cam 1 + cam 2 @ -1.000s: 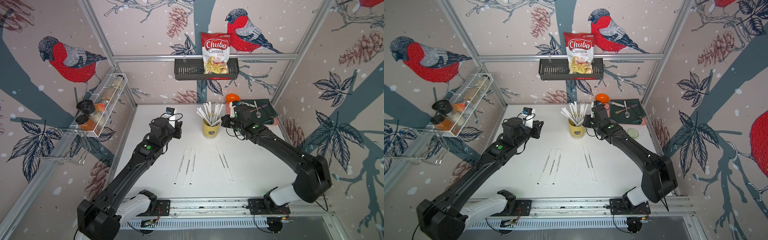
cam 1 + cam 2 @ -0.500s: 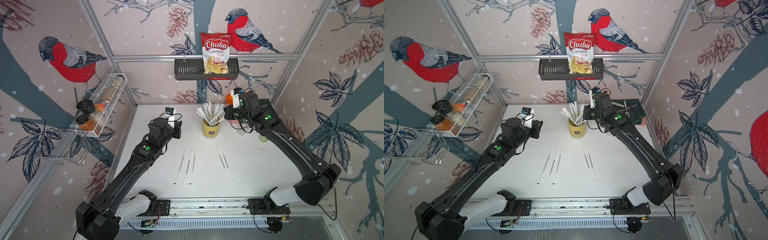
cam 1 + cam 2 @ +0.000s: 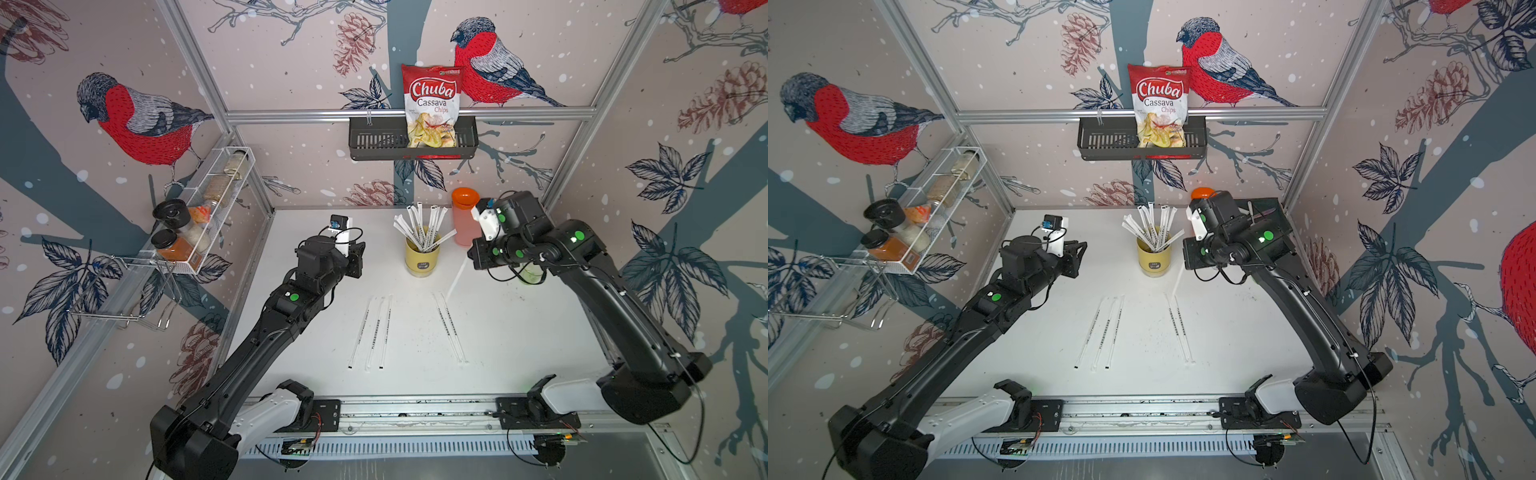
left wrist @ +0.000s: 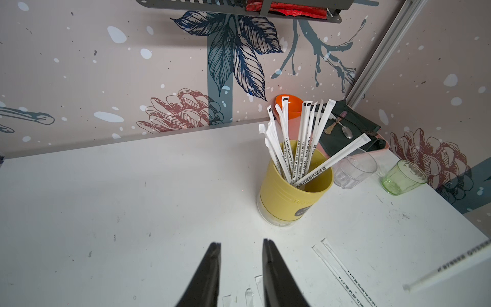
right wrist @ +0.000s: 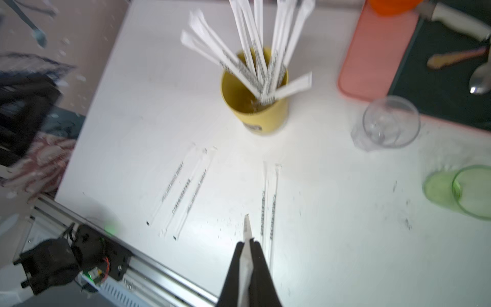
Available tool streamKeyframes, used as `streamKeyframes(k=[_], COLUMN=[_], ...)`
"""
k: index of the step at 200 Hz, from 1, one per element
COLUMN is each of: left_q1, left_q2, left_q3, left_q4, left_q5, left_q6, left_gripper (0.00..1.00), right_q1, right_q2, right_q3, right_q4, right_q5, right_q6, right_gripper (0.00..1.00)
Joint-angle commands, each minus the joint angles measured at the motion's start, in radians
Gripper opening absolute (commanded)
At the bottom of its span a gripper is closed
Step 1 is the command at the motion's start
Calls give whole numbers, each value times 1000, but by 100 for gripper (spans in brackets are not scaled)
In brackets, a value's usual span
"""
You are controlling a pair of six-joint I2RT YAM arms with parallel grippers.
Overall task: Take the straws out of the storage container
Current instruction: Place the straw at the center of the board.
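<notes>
The storage container [image 3: 422, 259] is a pale yellow cup at the back middle of the table, also seen in the left wrist view [image 4: 289, 196]. Several white-wrapped straws [image 3: 419, 226] fan out of it. Three straws [image 3: 374, 328] lie side by side in front of it, and two more [image 3: 449, 328] lie to their right. My right gripper [image 5: 248, 242] is shut on one straw [image 5: 247, 226], which hangs slanting [image 3: 457, 278] above the table to the right of the cup. My left gripper [image 4: 241, 244] stands open and empty, left of the cup.
An orange bowl stands behind my right wrist. A clear glass [image 4: 353, 170], a green glass [image 4: 403, 178] and a tray with dark cloth and cutlery [image 4: 345, 133] fill the back right corner. A spice rack [image 3: 199, 216] hangs on the left wall.
My right gripper rose from the cup's rim with one straw and swung to the right, so the straw now hangs clear of the cup. The left arm has not moved.
</notes>
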Motion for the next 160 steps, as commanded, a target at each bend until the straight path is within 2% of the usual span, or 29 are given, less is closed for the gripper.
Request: streamKeyframes(k=[1,25,83,160], left_q1=[2,2,2,2], left_q2=[0,2,-5,-1], left_q3=[4,2,-1,4], left_q4=[23,24,26,17], left_q5=[36,54,78,99], left_q6=[-14,-24,-36,-26], left_gripper=[31,31,31,32], right_q1=[14,48,74,-36], right_q2=[-11,9,187,356], right_q3=[-118,-246,-342,-333], right_q4=[-102,-100,-8,146], right_q5=[51,122,63,39], right_q6=[30,49,26,-14], right_gripper=[0,0,0,0])
